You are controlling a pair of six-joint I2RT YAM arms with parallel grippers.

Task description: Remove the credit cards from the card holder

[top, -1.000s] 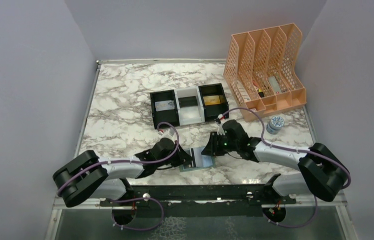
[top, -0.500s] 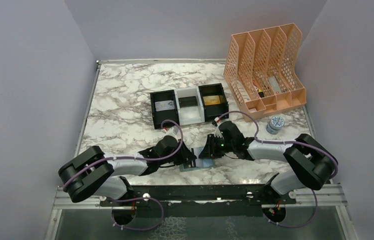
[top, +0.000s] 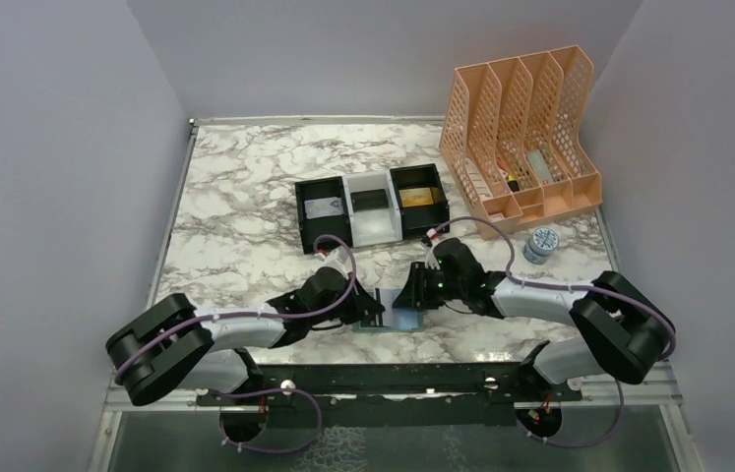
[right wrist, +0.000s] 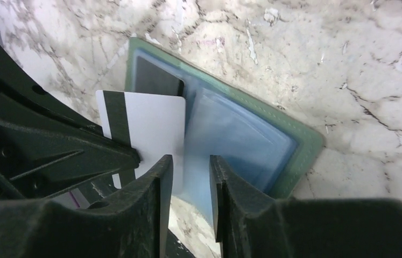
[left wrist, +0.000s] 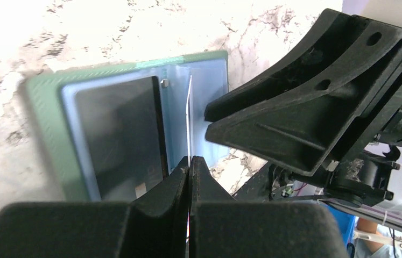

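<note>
The sage-green card holder (top: pixel 388 319) lies open on the marble near the table's front, its pale blue pockets facing up (right wrist: pixel 306 142) (left wrist: pixel 48 134). My left gripper (left wrist: pixel 190 159) (top: pixel 371 307) is shut on a white credit card with a black stripe (right wrist: pixel 153 129), which stands on edge above the holder (left wrist: pixel 189 113). A dark credit card (left wrist: pixel 120 140) (right wrist: pixel 155 80) sits in the pocket on that side. My right gripper (right wrist: pixel 190 158) (top: pixel 410 295) is open over the other half. A pale blue pocket leaf shows in its gap; I cannot tell if it touches.
A black-and-white three-compartment tray (top: pixel 371 211) with cards in it stands behind the holder. A peach file rack (top: pixel 520 138) fills the back right, with a small round tin (top: pixel 541 242) in front of it. The two grippers are very close together.
Both wrists have barely moved over the holder. The right jaws have widened a little. The white card stays in the left gripper.
</note>
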